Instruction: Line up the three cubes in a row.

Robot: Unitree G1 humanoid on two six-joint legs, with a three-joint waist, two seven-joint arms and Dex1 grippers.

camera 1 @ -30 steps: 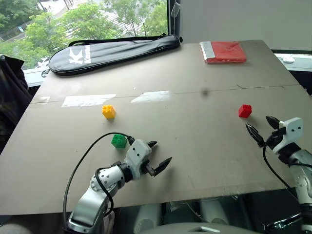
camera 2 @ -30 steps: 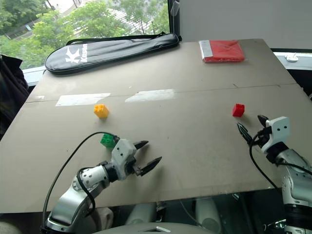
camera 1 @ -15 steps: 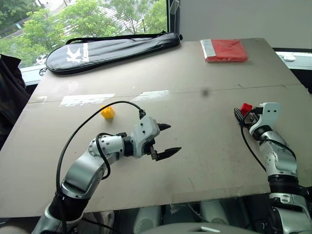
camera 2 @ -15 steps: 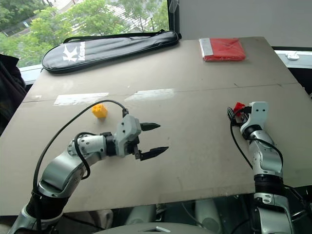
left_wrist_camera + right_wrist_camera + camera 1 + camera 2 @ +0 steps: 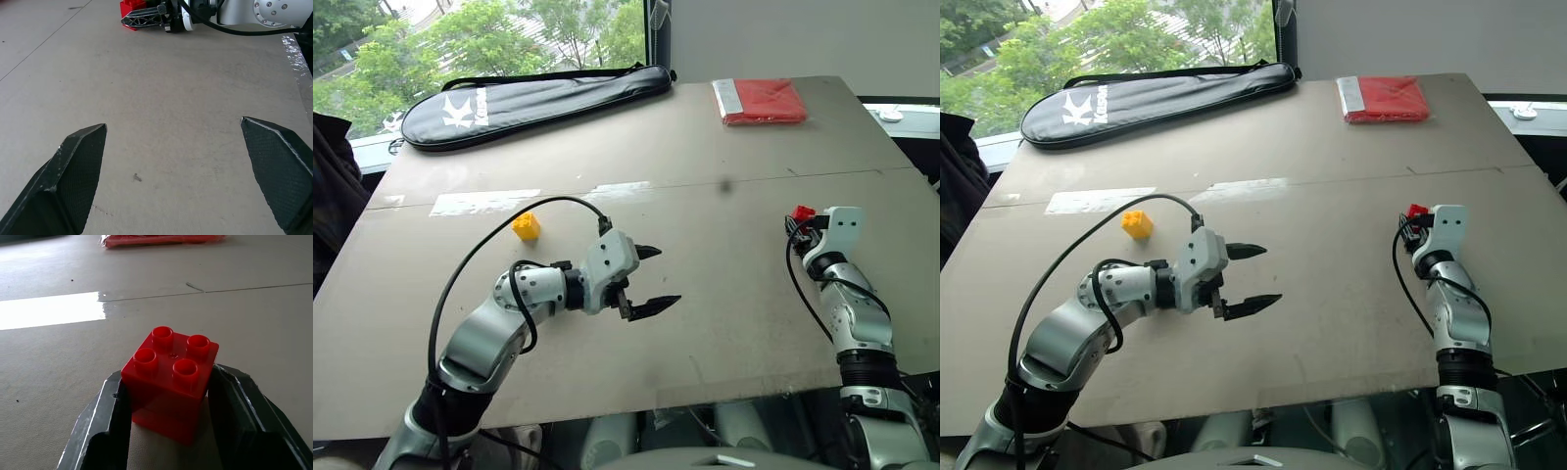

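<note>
Right tool (image 5: 168, 426) has its two black fingers pressed in on either side of the red cube (image 5: 171, 382), studs facing up, the cube clamped between them and sitting low over the grey surface (image 5: 724, 264). From the head camera that red cube (image 5: 803, 212) peeks out just past the tip of the right arm, over on the right side of the surface, about midway between near and far.

Over to the left tool (image 5: 649, 279): fingers spread wide apart, nothing between them, pointing off to the right and hovering above the surface near its middle. Its own wrist camera looks straight between the two dark fingers (image 5: 73, 181) across bare surface to the right tool with the red cube at the far end of that view.

The yellow cube (image 5: 526, 227) sits alone on the left half of the surface, a little farther away than the left tool and to its left, near a bright strip of reflected light, touching nothing. Yellow and red are well apart, with the left tool between them. The green cube I cannot pick out; the left arm covers part of the near-left surface.

At the far edge, a long black racket bag (image 5: 538, 93) lies across the far left, and a flat red packet (image 5: 762, 101) rests at the far right. A black cable (image 5: 499, 240) loops up from the left arm over the surface.
</note>
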